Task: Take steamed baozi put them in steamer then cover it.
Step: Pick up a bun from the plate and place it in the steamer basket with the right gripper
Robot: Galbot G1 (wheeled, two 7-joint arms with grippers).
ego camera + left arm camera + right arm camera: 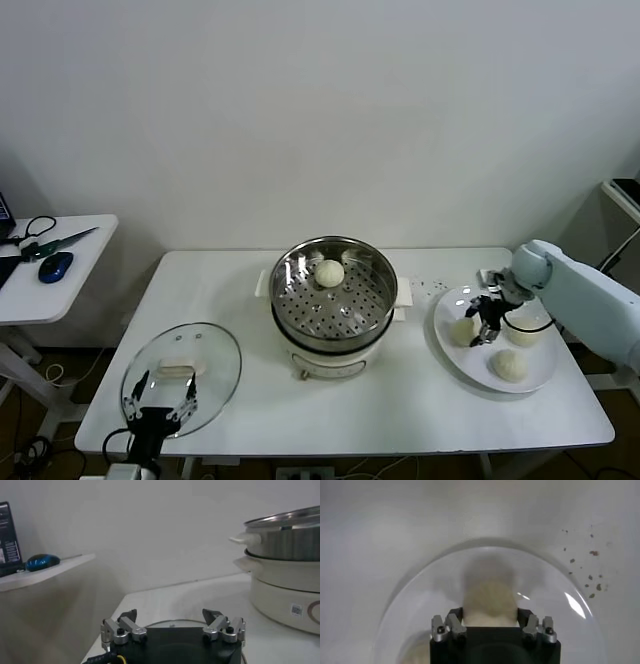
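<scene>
My right pincer (485,325) closed around a baozi (465,331) on the white plate (446,352), two more buns beside it, one bun (330,273) in the steamer (372,296) mid-bench, my left pincer (160,404) open above the glass cover (215,352), side table (70,290) at left.

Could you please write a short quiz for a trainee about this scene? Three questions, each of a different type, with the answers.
1. How many baozi lie in the steamer? A) none B) one C) three
2. True or false: the cover sits on the steamer.
3. Fill in: the right gripper grips a second baozi over the white ____.
Key: 1 B. 2 false: the cover lies on the table, under the open left gripper. 3 plate.
</scene>
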